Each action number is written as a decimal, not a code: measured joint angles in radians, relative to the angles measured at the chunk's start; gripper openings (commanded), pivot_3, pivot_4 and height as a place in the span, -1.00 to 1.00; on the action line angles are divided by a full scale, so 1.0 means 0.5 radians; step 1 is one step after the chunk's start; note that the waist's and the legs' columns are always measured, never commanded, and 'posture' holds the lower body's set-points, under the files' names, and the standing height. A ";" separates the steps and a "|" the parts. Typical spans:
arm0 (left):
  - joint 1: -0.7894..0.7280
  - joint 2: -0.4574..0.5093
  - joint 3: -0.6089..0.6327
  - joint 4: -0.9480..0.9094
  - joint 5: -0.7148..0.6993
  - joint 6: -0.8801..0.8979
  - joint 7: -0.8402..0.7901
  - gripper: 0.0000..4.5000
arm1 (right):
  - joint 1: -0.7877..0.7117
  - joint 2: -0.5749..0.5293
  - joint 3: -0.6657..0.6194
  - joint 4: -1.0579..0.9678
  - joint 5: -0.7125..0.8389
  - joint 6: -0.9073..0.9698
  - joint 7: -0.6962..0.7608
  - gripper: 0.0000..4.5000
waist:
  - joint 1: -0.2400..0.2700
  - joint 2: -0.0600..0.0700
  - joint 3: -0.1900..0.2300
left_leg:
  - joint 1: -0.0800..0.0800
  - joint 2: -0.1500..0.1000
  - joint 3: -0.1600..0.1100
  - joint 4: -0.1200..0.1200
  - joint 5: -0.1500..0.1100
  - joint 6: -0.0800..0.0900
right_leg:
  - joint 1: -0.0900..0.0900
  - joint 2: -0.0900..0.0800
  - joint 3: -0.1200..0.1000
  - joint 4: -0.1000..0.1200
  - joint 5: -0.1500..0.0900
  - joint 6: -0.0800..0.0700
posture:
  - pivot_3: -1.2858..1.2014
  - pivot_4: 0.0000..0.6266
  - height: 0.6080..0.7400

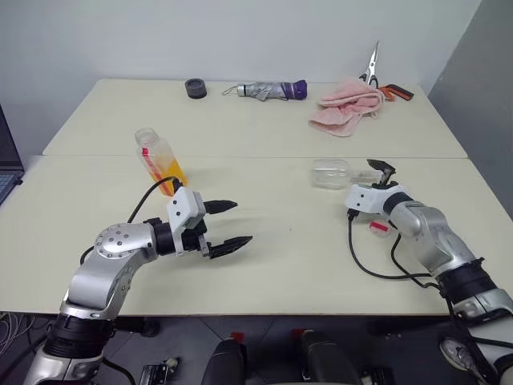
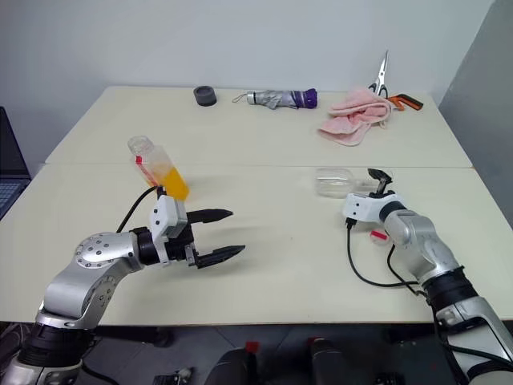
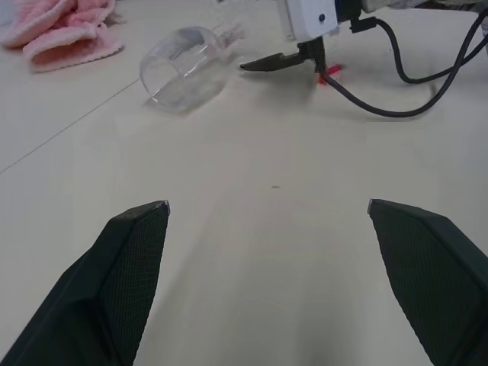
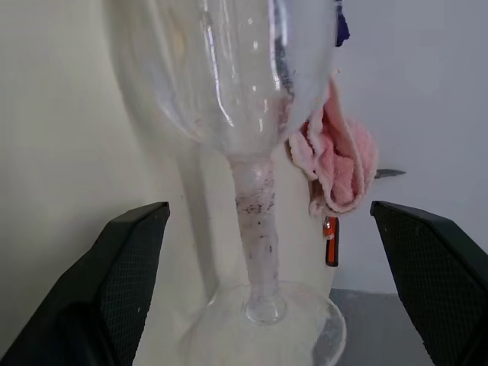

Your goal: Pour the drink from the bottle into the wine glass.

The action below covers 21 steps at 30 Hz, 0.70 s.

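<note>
The left end effector (image 1: 228, 224) hovers low over the desk (image 1: 272, 265) with its two black fingers spread wide apart and nothing between them, pointing toward the middle of the desk. Just behind it, on its outer side, the bottle (image 1: 159, 160) stands upright with no cap on its neck, the orange-yellow drink (image 1: 171, 173) filling its lower part. The two are near each other but not touching.

The right end effector (image 1: 383, 172) also has its fingers wide apart. The wine glass (image 1: 337, 173) lies on its side on the desk directly ahead of it, bowl pointing away toward the left end effector's side. In the right wrist view the stem (image 4: 255, 221) and the round foot (image 4: 267, 324) sit between the open fingers, which do not close on them. A small pink-red piece (image 1: 379, 227) lies on the desk just beneath the right wrist.

Well beyond both end effectors, at the far edge, lie a pink towel (image 1: 345, 108), scissors (image 1: 373, 68), a folded umbrella (image 1: 268, 90) and a dark round object (image 1: 195, 88).
</note>
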 measured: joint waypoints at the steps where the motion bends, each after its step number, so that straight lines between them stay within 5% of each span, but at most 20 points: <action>1: -0.007 -0.006 -0.004 0.010 0.006 -0.007 -0.002 0.99 | -0.031 0.009 0.026 0.061 -0.040 -0.017 -0.043 1.00 | -0.001 0.000 0.000 | 0.000 0.000 0.000 0.000 0.000 0.000 | 0.000 -0.001 0.000 0.000 0.000 0.000 | 0.03 -0.52 1.00; 6: -0.009 -0.040 -0.007 0.104 0.038 -0.104 -0.046 0.99 | -0.228 0.084 0.112 0.421 -0.197 -0.071 -0.263 1.00 | -0.009 0.000 0.000 | 0.000 0.000 0.000 0.001 0.000 0.000 | 0.000 -0.001 0.000 0.001 0.000 0.000 | 0.03 -0.52 1.00; 8: -0.002 -0.048 -0.005 0.159 0.057 -0.160 -0.060 1.00 | -0.297 0.111 0.134 0.551 -0.224 -0.100 -0.330 0.83 | -0.011 0.000 0.000 | 0.001 0.000 0.001 0.001 0.000 0.000 | 0.000 0.000 0.001 0.001 0.000 0.000 | 0.03 -0.52 1.00; 19: 0.039 -0.121 0.010 0.257 0.091 -0.284 -0.059 1.00 | -0.438 0.213 0.183 0.871 -0.268 -0.190 -0.498 -0.88 | -0.016 -0.001 0.000 | 0.001 0.001 0.001 0.001 0.000 0.000 | 0.000 -0.001 0.002 0.001 0.000 0.000 | 0.03 -0.52 1.00; 21: 0.057 -0.127 0.032 0.256 0.091 -0.283 -0.033 1.00 | -0.437 0.223 0.177 0.854 -0.258 -0.195 -0.496 -0.94 | -0.022 -0.001 0.000 | 0.002 0.002 0.001 0.001 0.000 0.000 | 0.000 -0.001 0.002 0.002 0.000 0.000 | 0.03 -0.52 1.00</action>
